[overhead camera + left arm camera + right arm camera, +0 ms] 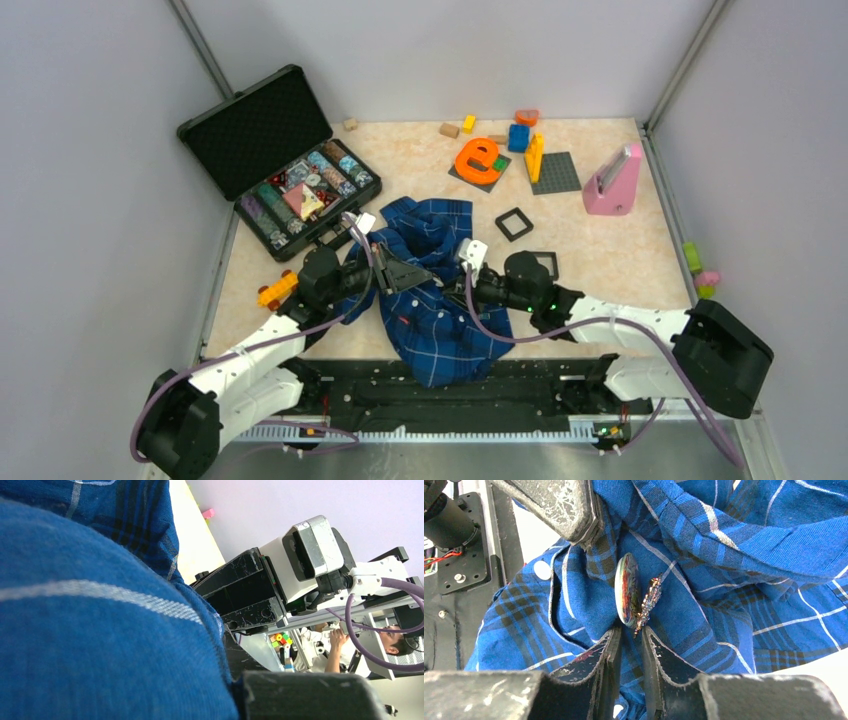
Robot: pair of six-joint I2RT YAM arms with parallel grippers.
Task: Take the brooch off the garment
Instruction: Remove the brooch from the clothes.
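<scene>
The dark blue plaid shirt (432, 318) lies bunched at the near middle of the table. My left gripper (398, 272) is shut on a fold of it and holds it raised; cloth (90, 630) fills most of the left wrist view. In the right wrist view the brooch (627, 590), a small round disc seen edge-on with a glittery pin piece beside it, sits on the shirt (744, 545). My right gripper (631, 634) has its jaws a narrow gap apart, tips just under the brooch's lower edge. A left finger (555, 502) pinches cloth above it.
An open black case (285, 165) with compartments stands at the back left. Two hollow black square frames (514, 224) (546, 264) lie right of the shirt. An orange letter (478, 158), a grey baseplate (556, 172), a pink object (612, 182) and loose blocks sit at the back.
</scene>
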